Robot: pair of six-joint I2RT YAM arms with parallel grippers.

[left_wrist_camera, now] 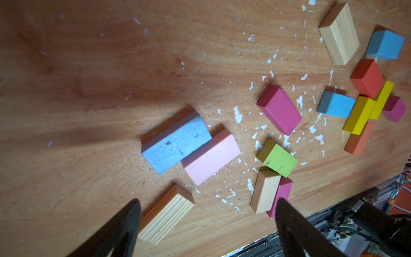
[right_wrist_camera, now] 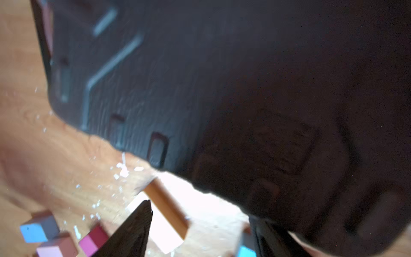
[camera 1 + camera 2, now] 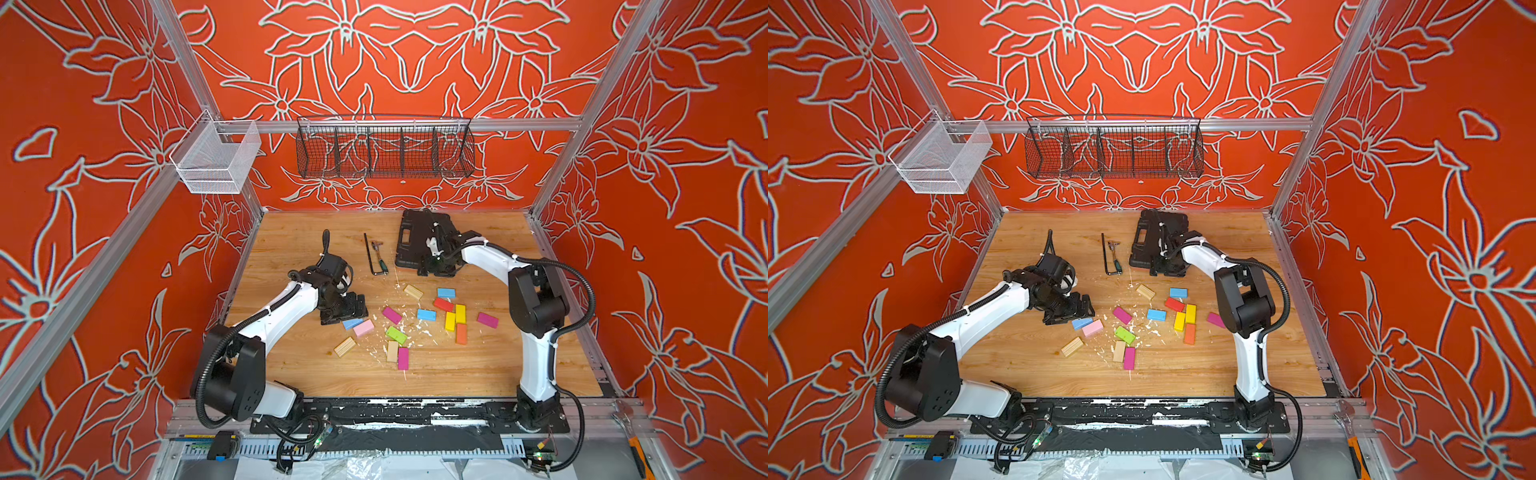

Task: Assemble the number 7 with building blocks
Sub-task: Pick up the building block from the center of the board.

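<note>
Tabletop (image 3: 291, 374): blk case (image 3: 409, 241), hex key (image 3: 369, 253) nr blocks (image 3: 427, 314)

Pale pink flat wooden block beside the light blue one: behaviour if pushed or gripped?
Probably rigid: the pale pink flat wooden block has crisp square edges. Lying broad face down, it should slide, not roll. A push may also shove the light blue block touching its long side.

A lab robot test cell: aluminium frame posts (image 3: 187, 62) upper left, orange floral backdrop panels (image 3: 415, 41) all round, a wooden tabletop (image 3: 299, 361) low centre, a wire basket (image 3: 384, 147) hanging mid-frame.
</note>
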